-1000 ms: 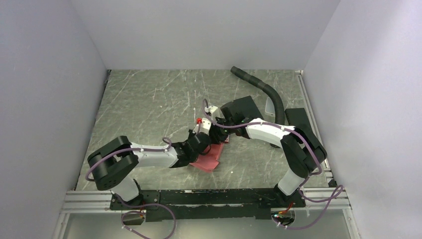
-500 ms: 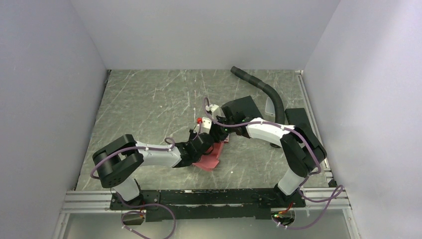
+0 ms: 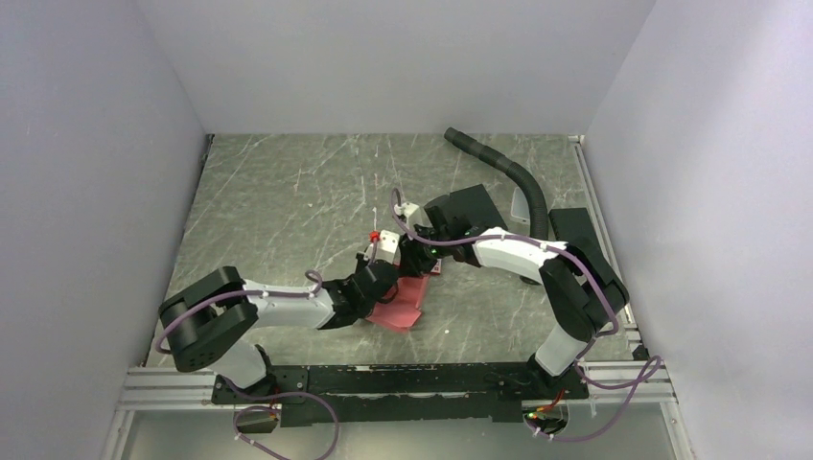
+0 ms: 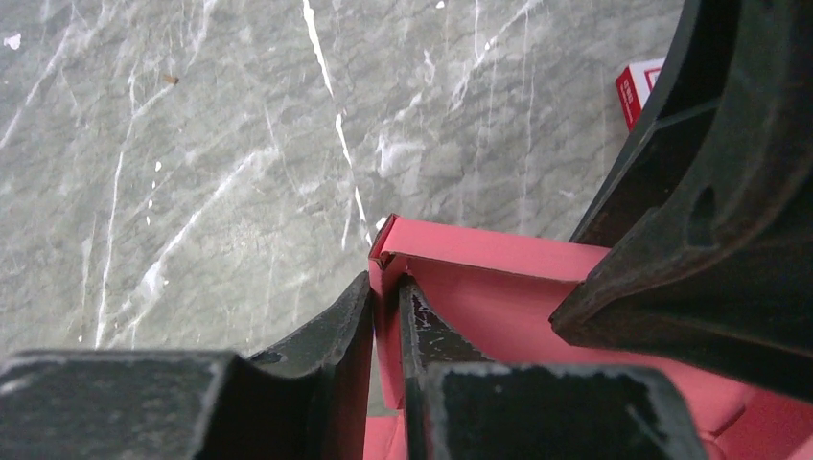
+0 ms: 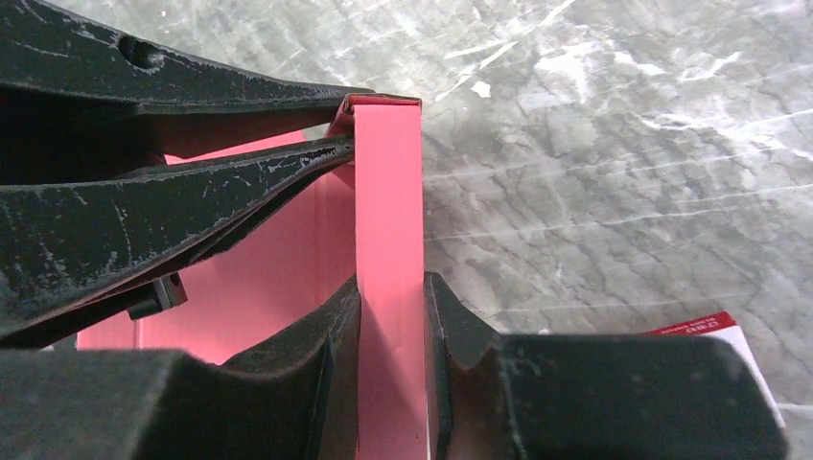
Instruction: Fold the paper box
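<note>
The red-pink paper box [image 3: 405, 307] lies partly folded on the marble table, between both grippers. My left gripper [image 3: 377, 285] is opening around a raised side wall of the box; in the left wrist view the gripper [image 4: 385, 286] stands slightly open around that thin wall near the box's [image 4: 499, 287] corner. My right gripper [image 3: 414, 262] is shut on another upright wall; in the right wrist view the gripper [image 5: 391, 289] clamps the pink strip of the box [image 5: 388, 182]. The left gripper's fingers [image 5: 192, 206] reach in close beside it.
A tiny red-and-white card [image 4: 636, 88] lies on the table just beyond the box and shows in the right wrist view [image 5: 726, 331]. A black pad [image 3: 467, 205], a black corrugated hose [image 3: 508, 168] and a black block [image 3: 571, 222] sit at the back right.
The left arm's elbow and shoulder have swung left and its wrist has shifted slightly left. Both grippers stay on the box, which has barely moved.
</note>
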Robot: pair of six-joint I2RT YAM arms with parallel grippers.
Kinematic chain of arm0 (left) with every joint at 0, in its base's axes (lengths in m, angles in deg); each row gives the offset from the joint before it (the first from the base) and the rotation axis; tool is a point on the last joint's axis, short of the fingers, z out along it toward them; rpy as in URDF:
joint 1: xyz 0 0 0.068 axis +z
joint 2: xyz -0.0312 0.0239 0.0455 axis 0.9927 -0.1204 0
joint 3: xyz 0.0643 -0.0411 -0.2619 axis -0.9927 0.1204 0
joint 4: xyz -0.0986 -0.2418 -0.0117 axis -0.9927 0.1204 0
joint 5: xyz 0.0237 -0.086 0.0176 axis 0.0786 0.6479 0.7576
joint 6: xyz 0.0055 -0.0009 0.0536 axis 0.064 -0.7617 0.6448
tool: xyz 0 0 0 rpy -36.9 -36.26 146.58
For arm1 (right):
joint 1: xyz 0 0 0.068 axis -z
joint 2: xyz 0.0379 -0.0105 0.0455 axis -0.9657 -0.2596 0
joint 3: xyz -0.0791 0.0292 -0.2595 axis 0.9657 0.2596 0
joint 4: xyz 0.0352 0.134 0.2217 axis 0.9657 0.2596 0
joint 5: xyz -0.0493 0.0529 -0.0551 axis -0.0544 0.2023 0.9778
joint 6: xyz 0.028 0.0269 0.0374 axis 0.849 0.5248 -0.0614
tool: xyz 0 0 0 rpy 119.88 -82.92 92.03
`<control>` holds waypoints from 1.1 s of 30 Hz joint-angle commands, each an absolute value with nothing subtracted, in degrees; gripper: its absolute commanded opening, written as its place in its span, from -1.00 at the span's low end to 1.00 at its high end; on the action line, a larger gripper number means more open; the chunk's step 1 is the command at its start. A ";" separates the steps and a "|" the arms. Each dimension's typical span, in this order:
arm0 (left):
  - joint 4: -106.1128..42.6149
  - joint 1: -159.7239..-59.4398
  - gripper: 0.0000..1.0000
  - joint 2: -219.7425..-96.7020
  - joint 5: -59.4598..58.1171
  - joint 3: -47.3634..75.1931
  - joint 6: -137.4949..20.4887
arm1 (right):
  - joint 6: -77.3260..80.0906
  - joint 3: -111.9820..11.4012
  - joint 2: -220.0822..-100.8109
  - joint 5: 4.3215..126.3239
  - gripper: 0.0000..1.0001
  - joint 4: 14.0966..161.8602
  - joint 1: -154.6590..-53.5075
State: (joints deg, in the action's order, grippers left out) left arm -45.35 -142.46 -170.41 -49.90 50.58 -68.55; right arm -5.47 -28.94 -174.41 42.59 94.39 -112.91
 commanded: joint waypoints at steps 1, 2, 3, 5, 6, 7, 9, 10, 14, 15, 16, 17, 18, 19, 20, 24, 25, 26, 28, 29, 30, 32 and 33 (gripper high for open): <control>-42.05 -142.23 -0.60 -166.65 -46.15 52.49 -66.59 | -4.38 -30.55 -173.83 40.22 -0.46 92.73 -113.17; -42.05 -142.23 -0.56 -166.06 -45.81 52.51 -66.49 | -4.42 -30.55 -173.83 40.22 -0.46 92.68 -113.14; -42.18 -142.23 -0.49 -165.38 -45.29 52.58 -66.29 | -4.46 -30.55 -173.80 40.30 -0.46 92.78 -113.11; -42.47 -142.23 -0.39 -164.45 -43.89 52.51 -65.90 | -4.46 -30.55 -173.85 40.26 -0.46 92.78 -113.10; -42.41 -142.23 -0.36 -164.03 -43.35 52.44 -65.80 | -4.54 -30.62 -173.84 40.30 -0.46 92.80 -113.10; -42.21 -142.23 -0.33 -163.69 -43.04 52.18 -65.80 | -4.55 -30.64 -173.80 40.29 -0.46 92.83 -113.10; -41.44 -142.23 -0.28 -163.05 -42.42 51.71 -65.90 | -4.68 -30.64 -173.79 40.27 -0.46 92.77 -113.10; -41.02 -142.23 -0.27 -162.61 -42.34 51.52 -66.03 | -4.77 -30.64 -173.76 40.27 -0.46 92.88 -113.10; -39.22 -142.23 -0.23 -160.00 -43.23 51.35 -66.59 | -4.90 -30.64 -173.72 40.16 -0.46 93.00 -113.10; -38.76 -142.23 -0.22 -159.06 -43.73 51.53 -66.88 | -4.90 -30.64 -173.69 40.18 -0.46 92.97 -113.09; -38.05 -142.27 -0.20 -158.09 -44.49 51.81 -67.25 | -4.90 -30.64 -173.63 40.18 -0.46 92.96 -113.10; -37.42 -142.24 -0.17 -156.99 -45.00 52.18 -67.61 | -4.90 -30.66 -173.73 40.14 -0.46 92.99 -113.10; -36.79 -142.19 -0.13 -156.00 -45.47 52.57 -68.10 | -4.90 -30.71 -173.73 40.10 -0.46 92.98 -113.10; -36.28 -142.16 -0.08 -155.20 -45.96 53.12 -68.71 | -4.90 -30.71 -173.74 40.17 -0.46 93.01 -113.10; -35.91 -142.08 -0.05 -154.50 -46.09 53.61 -69.29 | -4.90 -30.73 -173.83 40.16 -0.46 92.99 -113.10; -35.45 -141.97 -0.02 -152.35 -44.93 55.48 -71.02 | -4.90 -30.73 -173.93 40.40 -0.44 93.08 -113.16; -35.51 -141.93 -0.02 -152.08 -44.70 55.87 -71.35 | -4.90 -30.77 -173.96 40.39 -0.43 93.15 -113.19; -35.58 -141.89 -0.02 -151.77 -44.46 56.19 -71.62 | -4.90 -30.81 -174.02 40.53 -0.38 93.17 -113.19; -36.02 -141.89 -0.02 -151.20 -44.04 56.77 -71.92 | -4.90 -30.82 -174.06 40.68 -0.31 93.22 -113.18; -36.18 -141.88 -0.01 -151.01 -43.95 56.96 -72.04 | -4.90 -30.82 -174.11 40.71 -0.29 93.15 -113.17; -36.27 -141.90 -0.01 -150.81 -43.94 57.19 -72.13 | -4.90 -30.82 -174.11 40.72 -0.28 93.18 -113.19; -36.20 -141.88 0.00 -150.52 -43.95 57.32 -72.23 | -4.90 -30.88 -174.10 40.71 -0.25 93.25 -113.19; -36.16 -141.96 0.00 -150.45 -43.81 57.32 -72.28 | -6.07 -30.90 -174.03 40.71 -0.24 93.22 -113.19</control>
State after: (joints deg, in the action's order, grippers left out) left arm -35.34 -142.13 -152.24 -43.96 57.20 -70.82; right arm -5.09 -28.94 -174.41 41.13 94.52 -113.15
